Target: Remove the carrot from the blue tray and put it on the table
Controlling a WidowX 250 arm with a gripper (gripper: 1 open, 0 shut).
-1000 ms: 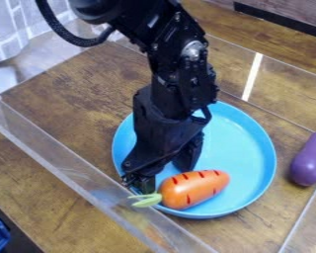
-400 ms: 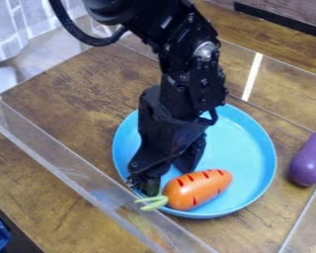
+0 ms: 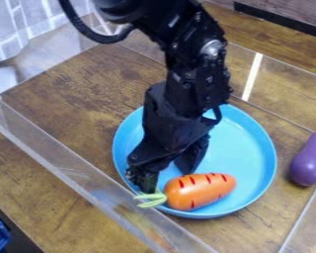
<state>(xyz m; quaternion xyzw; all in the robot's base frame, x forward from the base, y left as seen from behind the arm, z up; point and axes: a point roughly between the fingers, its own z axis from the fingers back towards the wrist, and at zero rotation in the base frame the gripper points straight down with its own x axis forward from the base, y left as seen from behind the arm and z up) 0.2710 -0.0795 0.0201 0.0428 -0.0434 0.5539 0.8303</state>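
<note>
Gripper (image 3: 150, 179) lowered into the blue tray (image 3: 251, 148), jaws spread and holding nothing.
Its fingertips sit at the tray's near-left edge, just beside the carrot's leafy top; the carrot (image 3: 200, 191) lies on its side in the tray's front; a purple toy (image 3: 307, 158) rests on the table (image 3: 82, 84) at far right.

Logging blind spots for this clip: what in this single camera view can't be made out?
- Blue tray: its middle and left side are hidden behind the arm.
- Purple toy: cut off by the right edge.
- Carrot's green top: small and blurred against the tray rim.
</note>
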